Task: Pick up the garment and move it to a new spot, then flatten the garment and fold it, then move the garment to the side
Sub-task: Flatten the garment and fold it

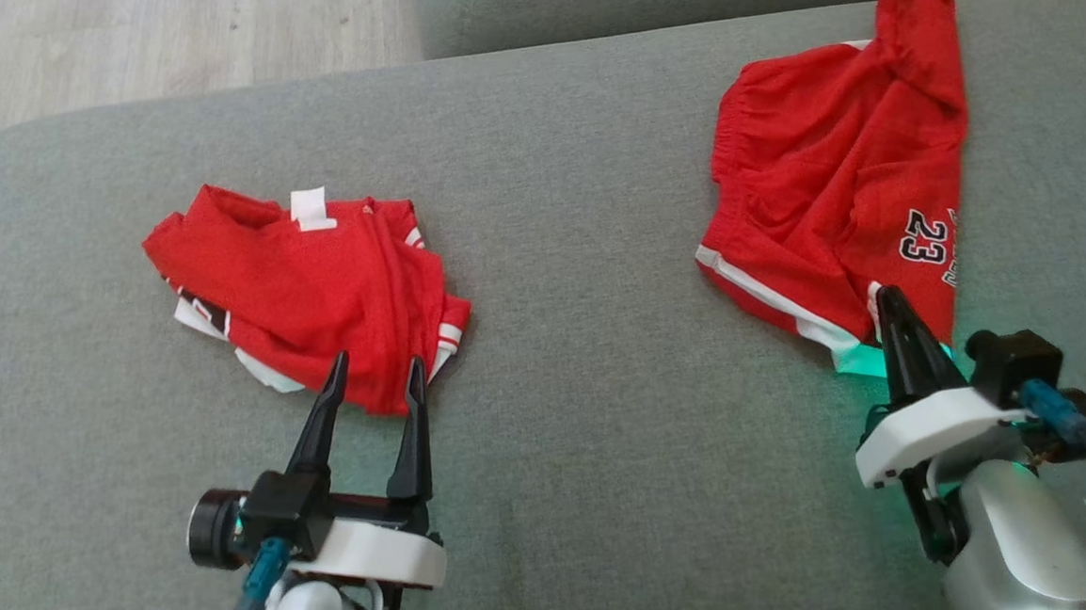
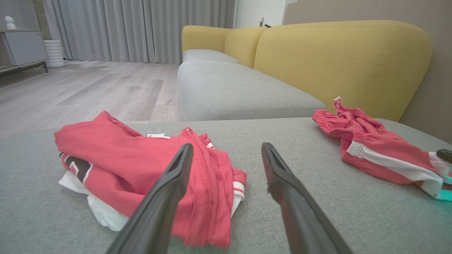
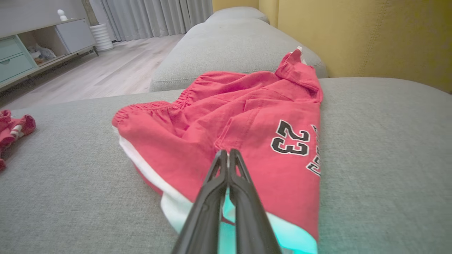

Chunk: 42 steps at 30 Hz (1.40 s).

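A: Head view: red shorts [image 1: 827, 174], marked 23, lie crumpled at the right of the grey sofa cushion [image 1: 577, 246]. Right claw [image 1: 885, 295] pinched shut on their white hem.
B: Left claw [image 1: 378, 358]?
A: Spread wide, tips at the near edge of a folded red garment [image 1: 306, 282].
B: Left wrist view?
A: Fingers [image 2: 169, 183] well apart, folded red garment just beyond them.
B: Right wrist view?
A: Fingers [image 3: 212, 197] pressed together over the hem.

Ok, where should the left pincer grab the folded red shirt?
Probably the shirt's near corner, coming straight in from the robot's side: the folded layers bunch there, and the open left pincer brackets it.
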Tool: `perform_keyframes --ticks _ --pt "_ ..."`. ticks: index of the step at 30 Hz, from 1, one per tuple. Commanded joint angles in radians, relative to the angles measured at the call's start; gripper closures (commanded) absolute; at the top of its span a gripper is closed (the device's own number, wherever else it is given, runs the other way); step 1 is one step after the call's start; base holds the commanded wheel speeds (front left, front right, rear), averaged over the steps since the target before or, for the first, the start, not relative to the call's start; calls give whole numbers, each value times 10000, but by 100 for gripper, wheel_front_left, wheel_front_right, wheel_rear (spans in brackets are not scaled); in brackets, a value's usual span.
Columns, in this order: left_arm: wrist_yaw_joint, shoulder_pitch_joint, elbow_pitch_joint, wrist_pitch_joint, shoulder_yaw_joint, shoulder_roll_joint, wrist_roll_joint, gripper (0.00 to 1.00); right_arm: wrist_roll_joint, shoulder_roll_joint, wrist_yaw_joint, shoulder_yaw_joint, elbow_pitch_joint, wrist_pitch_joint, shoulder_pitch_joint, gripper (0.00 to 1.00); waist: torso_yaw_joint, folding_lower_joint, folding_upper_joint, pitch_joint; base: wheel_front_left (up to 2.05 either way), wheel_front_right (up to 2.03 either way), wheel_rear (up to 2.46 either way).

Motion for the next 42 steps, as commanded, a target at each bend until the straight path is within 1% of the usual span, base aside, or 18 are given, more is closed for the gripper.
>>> perform_keyframes --ticks 1,3,6,8,12,15,16,17,19,22,24,27,30,33,37,42 --pt "-14 -404 -268 -95 361 12 65 0 50 -28 -7 171 -256 -102 -394 100 -30 0 -1 -9 0 0 0" --pt "-7 -402 -267 -95 390 12 75 0 51 -28 -7 -26 -305 -111 -409 100 -106 0 -1 -35 0 0 0" --pt "15 -374 -288 -95 440 12 76 0 24 -28 -7 -749 -479 -121 -444 100 -261 0 -1 -91 0 0 0" --pt "16 -344 -309 -95 462 12 74 0 -151 -28 -7 -1477 -625 -126 -442 100 -373 0 -1 -120 0 0 0" --pt "27 -328 -339 -95 450 12 48 0 -646 -28 -7 -3265 -823 -115 -373 100 -535 0 -1 -160 0 0 0" --pt "50 -347 -370 -95 430 12 17 0 -1096 -28 -7 -4365 -678 174 -284 100 -610 0 -1 -147 0 0 0" --pt "54 -355 -379 -95 417 12 10 0 -1253 -28 -7 -4646 -627 202 -286 65 -626 0 -1 -134 0 0 0" --pt "54 -368 -383 -95 400 12 7 0 -1354 -28 -7 -4899 -572 194 -312 0 -633 0 -1 -113 0 0 0" --pt "46 -400 -377 -95 368 12 4 0 -1500 -28 -7 -5118 -429 144 -387 0 -623 0 -1 -85 0 0 0" --pt "4 -430 -340 -95 359 12 12 0 -1373 -28 -7 -4850 -406 -41 -637 0 -572 0 -1 -84 0 0 0" --pt "-8 -433 -313 -95 374 12 23 0 -1107 -28 -7 -4225 -568 -109 -744 0 -505 0 -1 -126 0 0 0" --pt "1 -408 -297 -95 374 12 5 0 -518 -28 -7 -2695 -1392 -133 -634 0 -378 0 -1 -233 0 0 0" --pt "30 -350 -304 -95 353 12 -41 0 84 -28 -7 -1049 -2360 -137 -88 0 -250 0 -1 -362 0 0 0" --pt "64 -277 -308 -95 290 12 -97 0 348 -28 -7 137 -2855 -138 537 0 -98 0 -1 -479 0 0 0" --pt "115 -204 -347 -95 205 12 -133 0 356 -28 -7 1014 -3040 -139 1048 0 114 0 -1 -539 0 0 0" --pt "124 -232 -386 -95 190 12 -103 0 -48 -28 -7 1345 -2836 -140 975 0 404 0 -1 -415 0 0 0"
